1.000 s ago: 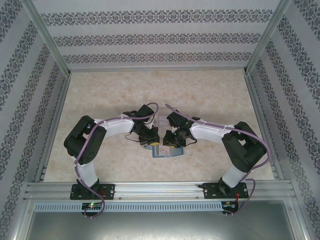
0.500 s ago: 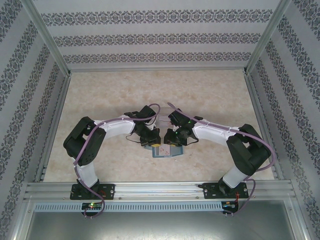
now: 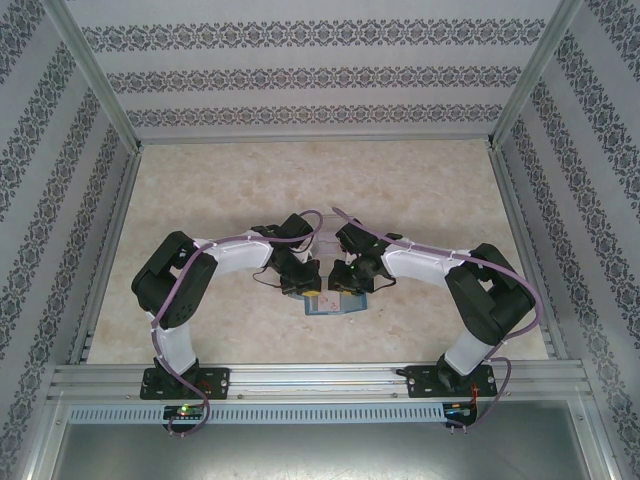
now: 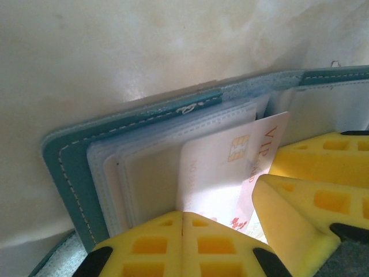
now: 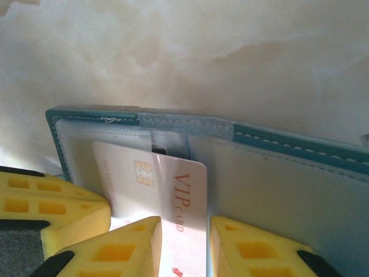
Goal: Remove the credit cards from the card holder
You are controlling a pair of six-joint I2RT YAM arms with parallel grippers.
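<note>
The teal card holder (image 3: 335,305) lies open on the table between both arms. Its teal cover (image 4: 63,167) frames clear slotted sleeves. A white credit card (image 4: 219,167) printed "VIP" with a gold chip sticks partway out of a sleeve. My left gripper (image 4: 183,216) is shut, its yellow tips pressed together on the sleeves beside the card's left edge. My right gripper (image 5: 184,225) stands partly open around the card (image 5: 173,173): one finger lies over its face, the other beside its right edge. From above, the left gripper (image 3: 300,287) and the right gripper (image 3: 345,285) almost touch.
A clear plastic box (image 3: 322,238) stands faintly visible just behind the two wrists. The beige marbled table (image 3: 200,190) is fenced by aluminium rails and patterned walls. Bare room stretches left, right and behind the arms.
Both arms have shifted slightly and the two grippers are still about as far apart over the card holder. The jaws of both look unchanged.
</note>
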